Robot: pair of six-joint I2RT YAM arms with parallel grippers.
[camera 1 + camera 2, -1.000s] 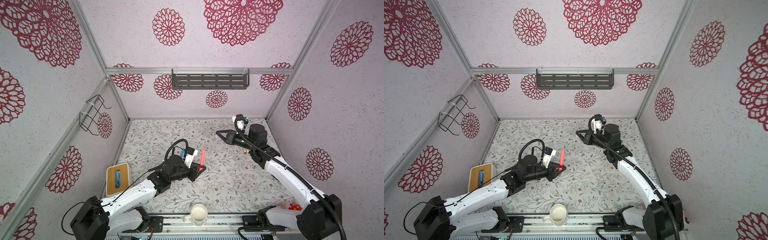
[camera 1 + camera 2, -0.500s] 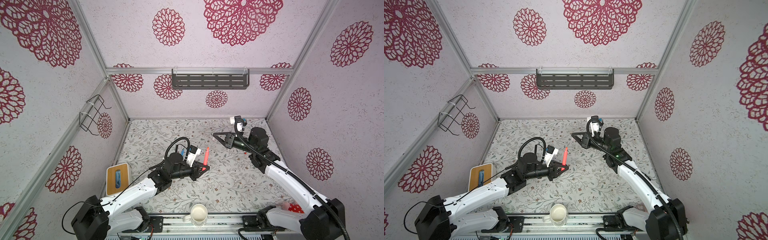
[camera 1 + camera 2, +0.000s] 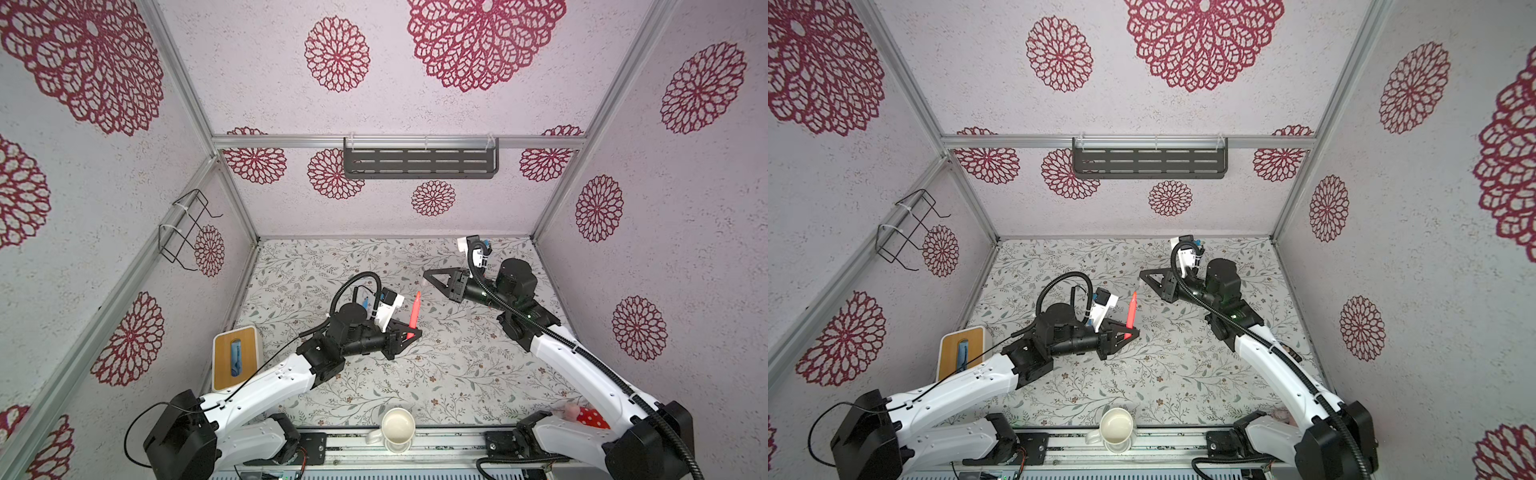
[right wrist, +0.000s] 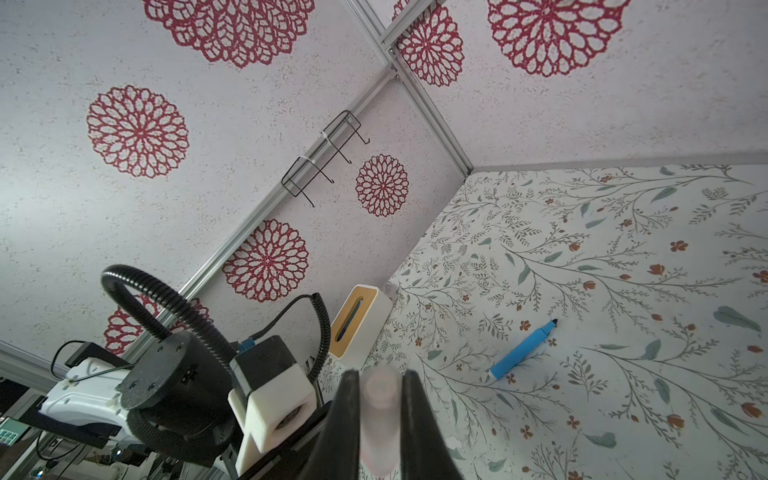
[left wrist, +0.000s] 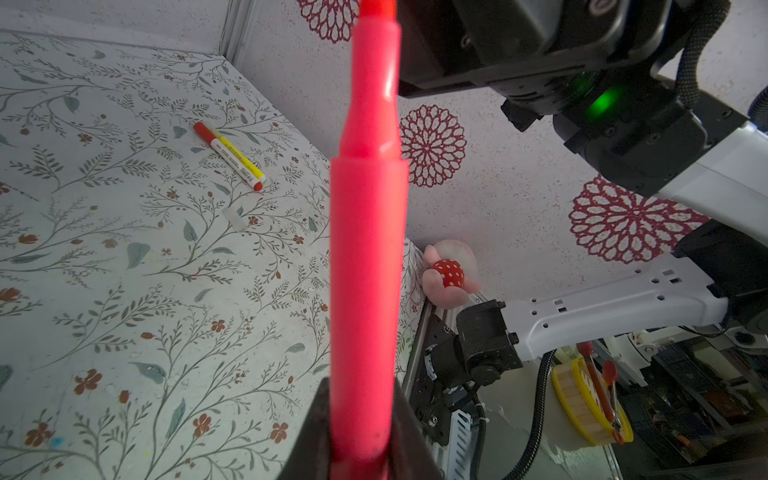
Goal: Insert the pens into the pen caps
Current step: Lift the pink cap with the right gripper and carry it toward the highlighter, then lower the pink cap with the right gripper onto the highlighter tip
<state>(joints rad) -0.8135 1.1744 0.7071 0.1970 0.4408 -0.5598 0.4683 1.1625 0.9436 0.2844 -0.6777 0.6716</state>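
Observation:
My left gripper [image 3: 410, 335] [image 3: 1128, 332] is shut on the lower end of a pink pen [image 3: 414, 309] [image 3: 1132, 309] and holds it upright, tip up, over the middle of the mat. In the left wrist view the pink pen [image 5: 368, 249] rises out of that gripper [image 5: 360, 399]. Just beyond and above the tip, my right gripper [image 3: 425, 274] [image 4: 377, 376] is shut on a translucent pen cap [image 4: 378, 415]. A blue pen [image 4: 523, 351] [image 3: 365, 302] lies behind the left arm. A yellow pen [image 5: 232, 160] with a red cap and a loose clear cap [image 5: 235, 218] lie on the mat.
A white box with a wooden top [image 3: 235, 357] stands at the left edge of the mat. A cream mug [image 3: 398, 424] sits on the front rail. A plush toy [image 3: 582, 413] lies at the front right corner. Walls close in three sides.
The two grippers have drawn closer. The left one carried the pink pen slightly right, and the right one brought the cap left and nearer to the pen's tip.

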